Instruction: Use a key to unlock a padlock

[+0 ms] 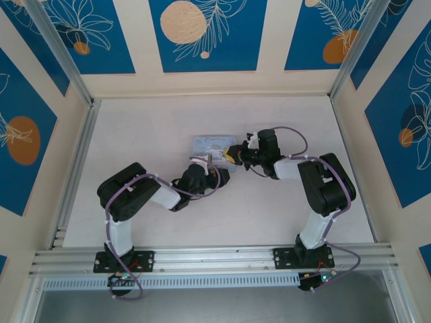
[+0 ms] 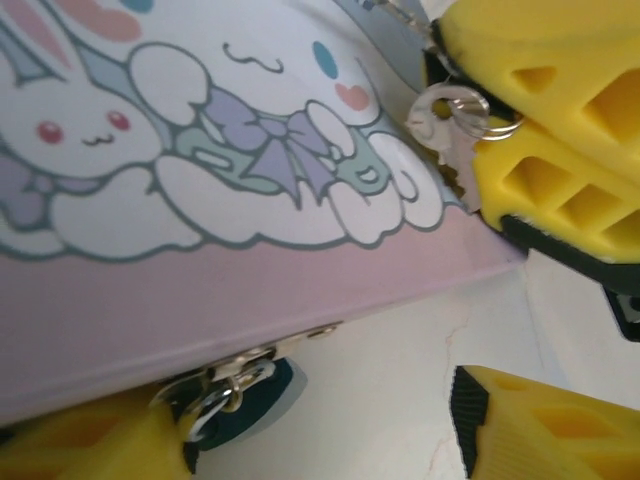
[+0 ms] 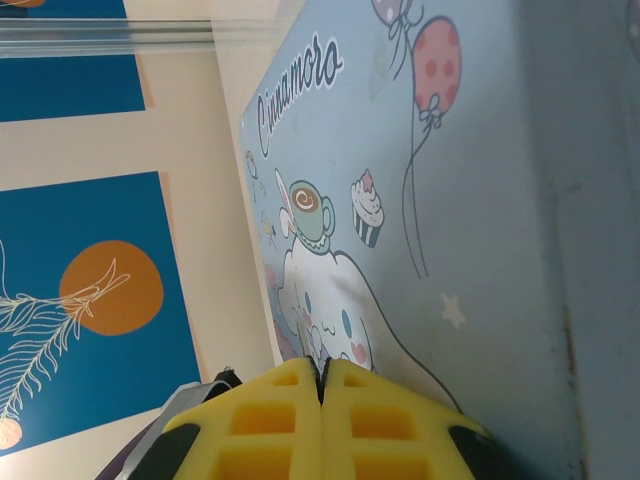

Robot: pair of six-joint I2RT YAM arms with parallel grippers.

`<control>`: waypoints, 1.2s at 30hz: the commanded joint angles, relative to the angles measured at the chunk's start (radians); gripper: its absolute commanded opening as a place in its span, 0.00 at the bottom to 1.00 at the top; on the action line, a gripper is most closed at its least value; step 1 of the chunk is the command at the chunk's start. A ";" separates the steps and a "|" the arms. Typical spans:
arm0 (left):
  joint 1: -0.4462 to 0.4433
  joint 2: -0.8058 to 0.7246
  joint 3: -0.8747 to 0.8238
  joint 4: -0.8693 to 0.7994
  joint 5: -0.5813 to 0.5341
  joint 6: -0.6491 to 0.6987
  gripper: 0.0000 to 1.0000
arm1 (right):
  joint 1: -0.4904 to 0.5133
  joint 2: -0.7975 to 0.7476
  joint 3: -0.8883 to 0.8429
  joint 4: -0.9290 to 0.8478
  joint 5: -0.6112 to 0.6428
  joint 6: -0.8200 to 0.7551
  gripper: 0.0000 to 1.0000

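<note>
Tin reads "Cinnamoro"; right pincer pinches key — left pincer agape.

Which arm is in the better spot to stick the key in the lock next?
The right arm. The right claw is shut on the key by the tin's corner. The left claw is open with no key, the padlock beside one finger, so it probably better suits steadying the lock.

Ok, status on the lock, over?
Right gripper shut on key, over tin lid. Left gripper open, padlock between its fingers at tin's front. Key not yet in padlock.
</note>
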 commanded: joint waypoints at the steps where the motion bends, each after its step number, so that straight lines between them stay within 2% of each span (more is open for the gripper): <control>1: -0.002 0.031 -0.010 -0.026 -0.043 -0.028 0.57 | 0.000 0.012 0.009 -0.017 -0.007 0.001 0.00; 9: -0.014 0.021 0.000 -0.059 -0.097 -0.041 0.37 | 0.004 0.015 0.009 -0.016 -0.003 0.003 0.00; 10: -0.013 0.021 0.004 -0.065 -0.099 -0.039 0.31 | 0.004 0.017 0.010 -0.015 -0.002 0.002 0.00; 11: -0.016 0.021 0.008 -0.069 -0.099 -0.039 0.28 | 0.007 0.017 0.009 -0.015 -0.002 0.002 0.00; 17: -0.018 0.021 0.037 -0.096 -0.093 -0.036 0.27 | 0.007 0.019 0.010 -0.009 0.000 0.007 0.00; 22: -0.018 0.009 0.055 -0.105 -0.086 -0.044 0.20 | 0.011 0.018 0.012 -0.003 -0.002 0.012 0.00; 29: -0.018 -0.020 0.073 -0.155 -0.075 -0.064 0.00 | 0.005 0.002 0.017 0.000 -0.015 0.013 0.00; 36: -0.010 -0.091 0.098 -0.288 -0.032 -0.093 0.00 | -0.033 -0.151 -0.033 -0.015 -0.046 -0.001 0.00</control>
